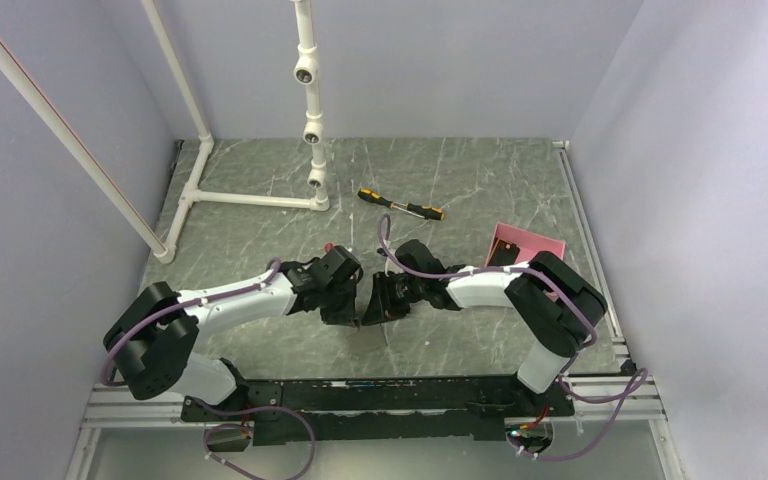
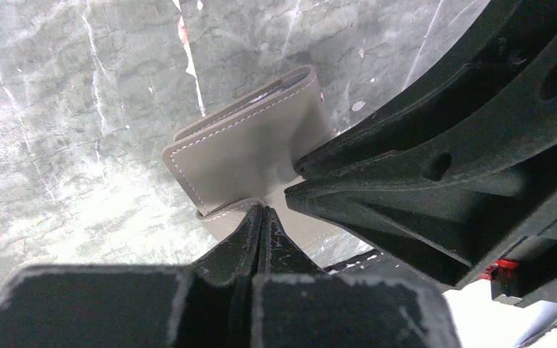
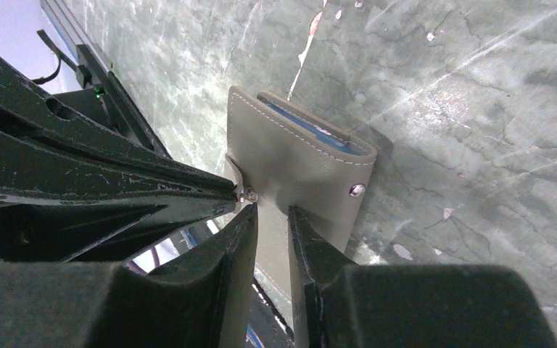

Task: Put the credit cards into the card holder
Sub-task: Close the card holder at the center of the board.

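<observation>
The card holder (image 2: 246,152) is a small grey stitched wallet lying on the green marble table, and a blue card shows at its far edge (image 3: 312,130). My left gripper (image 2: 262,210) is shut on its short snap tab at the near edge. Coming from the opposite side, my right gripper (image 3: 273,210) has its jaws a small gap apart. Its fingertips (image 3: 301,221) rest on the wallet's grey cover, which shows face-on through the gap. From above, both grippers meet tip to tip (image 1: 365,305) near the table's front middle. The credit cards are mostly out of view.
A pink tray (image 1: 528,245) sits at the right, just behind the right arm. A black and yellow screwdriver (image 1: 400,205) lies further back. A white pipe frame (image 1: 260,198) stands at the back left. A metal rail (image 1: 360,400) runs along the front edge.
</observation>
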You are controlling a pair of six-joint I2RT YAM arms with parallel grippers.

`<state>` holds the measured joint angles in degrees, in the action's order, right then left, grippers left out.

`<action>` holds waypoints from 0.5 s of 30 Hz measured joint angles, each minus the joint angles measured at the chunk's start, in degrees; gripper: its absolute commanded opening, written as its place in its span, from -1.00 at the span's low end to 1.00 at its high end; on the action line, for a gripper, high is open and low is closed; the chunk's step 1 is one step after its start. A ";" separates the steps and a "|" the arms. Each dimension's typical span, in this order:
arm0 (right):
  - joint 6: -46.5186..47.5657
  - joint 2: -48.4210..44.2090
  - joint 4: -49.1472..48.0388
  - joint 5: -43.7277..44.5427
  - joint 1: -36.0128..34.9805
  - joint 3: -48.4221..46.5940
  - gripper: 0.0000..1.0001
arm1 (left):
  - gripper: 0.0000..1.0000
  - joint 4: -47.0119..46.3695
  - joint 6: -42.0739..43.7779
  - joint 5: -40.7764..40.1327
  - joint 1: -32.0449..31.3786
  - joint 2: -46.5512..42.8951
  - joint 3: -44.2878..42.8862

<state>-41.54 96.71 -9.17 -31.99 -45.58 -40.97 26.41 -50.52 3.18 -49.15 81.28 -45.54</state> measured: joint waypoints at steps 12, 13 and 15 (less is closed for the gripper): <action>0.02 0.55 0.04 -0.37 0.00 -0.39 -0.50 | -1.00 -0.24 0.33 1.75 0.11 0.63 0.00; 0.02 0.57 0.04 -0.42 0.00 -0.44 -0.50 | -1.00 -0.44 0.33 1.97 0.11 0.79 0.00; 0.02 0.59 0.04 -0.46 0.00 -0.44 -0.50 | -1.00 -0.83 0.31 2.10 0.15 1.11 -0.02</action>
<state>-41.52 97.30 -9.13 -32.45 -45.58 -41.41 25.58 -50.22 5.28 -48.99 82.39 -45.56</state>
